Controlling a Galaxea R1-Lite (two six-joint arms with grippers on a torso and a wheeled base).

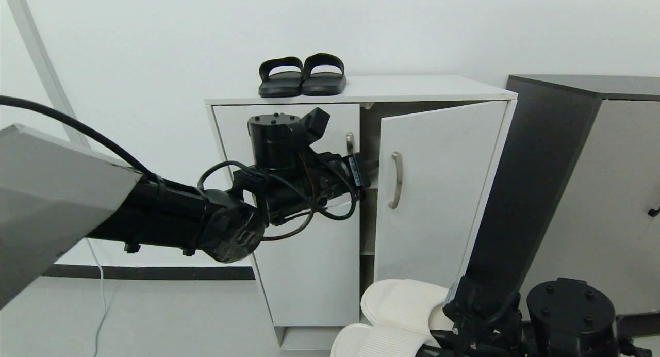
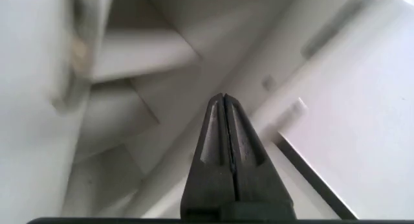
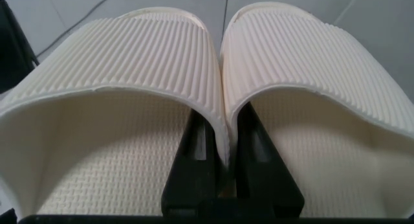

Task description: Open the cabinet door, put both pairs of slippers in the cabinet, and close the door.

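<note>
We could skid off the ajar door (image 1: 438, 192), left gripper (image 2: 224, 102) jaws pressed together empty, and right gripper (image 3: 226, 130) jaws barely pinch the white slippers (image 3: 155, 75).

From the head we look forward and down at the cabinet (image 1: 423, 88), fairly near. Our left wrist camera peers closely into its door gap; our right, low before the cabinet, faces the white slippers (image 3: 149, 62) closely. The head view shares both.

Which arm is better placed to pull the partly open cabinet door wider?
Left. The left gripper, shut and empty, sits at the gap beside the door. The right gripper is low down, clamped on the white slippers.
</note>
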